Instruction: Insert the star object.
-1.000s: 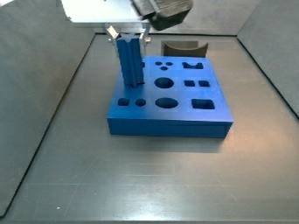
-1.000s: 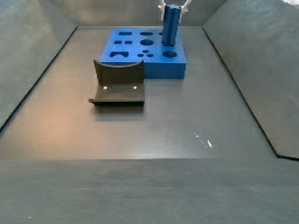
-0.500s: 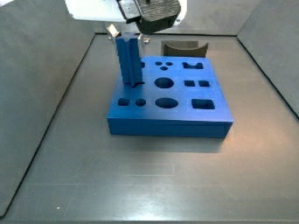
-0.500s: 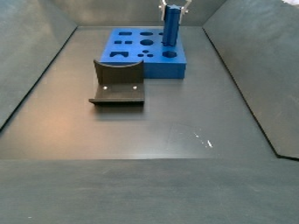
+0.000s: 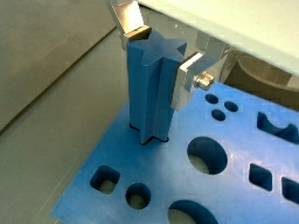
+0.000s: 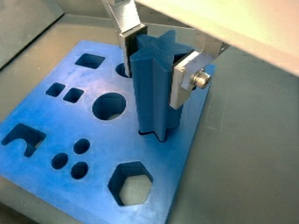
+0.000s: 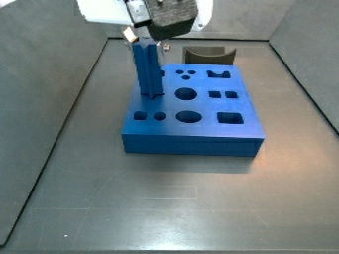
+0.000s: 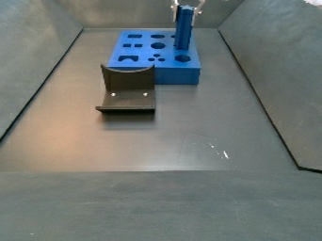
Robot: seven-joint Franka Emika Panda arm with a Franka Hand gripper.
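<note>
While my fingers point(image 5: 160, 51) straddle the star object point(image 5: 153, 92), contact is unclear.
Stiff, probably light, slick-ridged — best gripped near its twelve-o'clock end, above the blue block point(image 6: 70, 131).

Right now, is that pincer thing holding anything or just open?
Pincer: closed on the star object, which stands upright with its lower end on the blue block.
</note>
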